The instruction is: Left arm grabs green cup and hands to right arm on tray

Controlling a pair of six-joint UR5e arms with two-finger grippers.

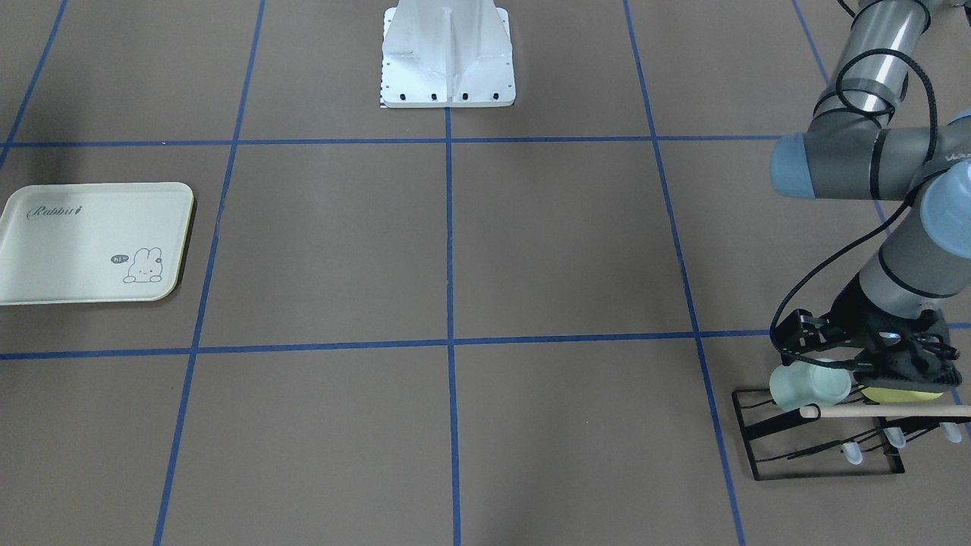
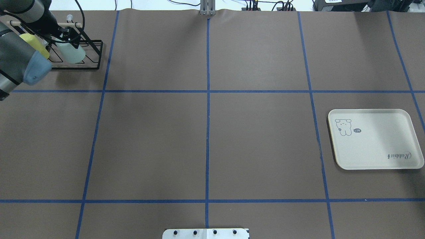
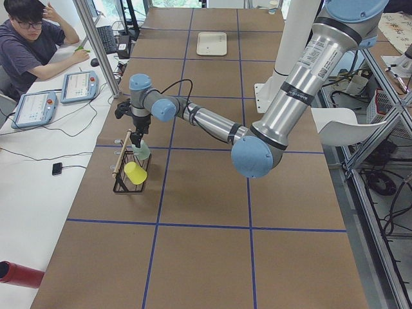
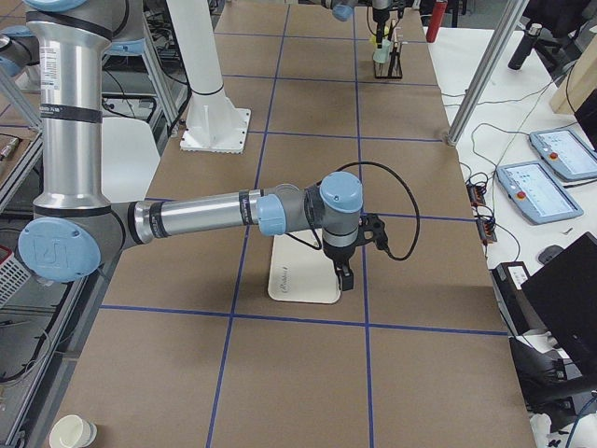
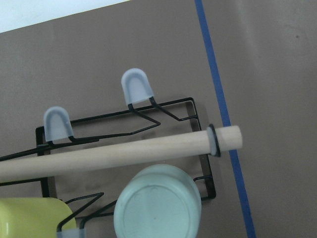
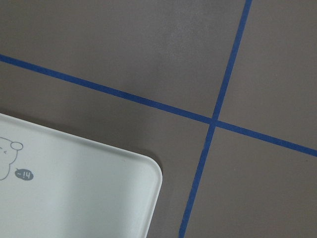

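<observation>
The pale mint-green cup [image 1: 810, 385] hangs on its side on a black wire rack [image 1: 823, 455] at the table's far left corner. It also shows in the overhead view [image 2: 72, 53], and the left wrist view shows its base [image 5: 157, 207]. My left gripper [image 1: 872, 371] hovers just over the rack beside the cup, and its jaws look spread and empty. The cream "Rabbit" tray [image 2: 375, 139] lies flat and bare on the right side. My right gripper [image 4: 345, 275] hangs over the tray's edge [image 4: 303, 280]; it is empty, but I cannot tell whether it is open.
A yellow-green cup [image 1: 906, 394] sits on the same rack under my left gripper. A wooden dowel [image 5: 124, 151] runs along the rack's top. The white robot base [image 1: 447, 57] stands at mid-table. An operator [image 3: 29, 38] sits beside the table.
</observation>
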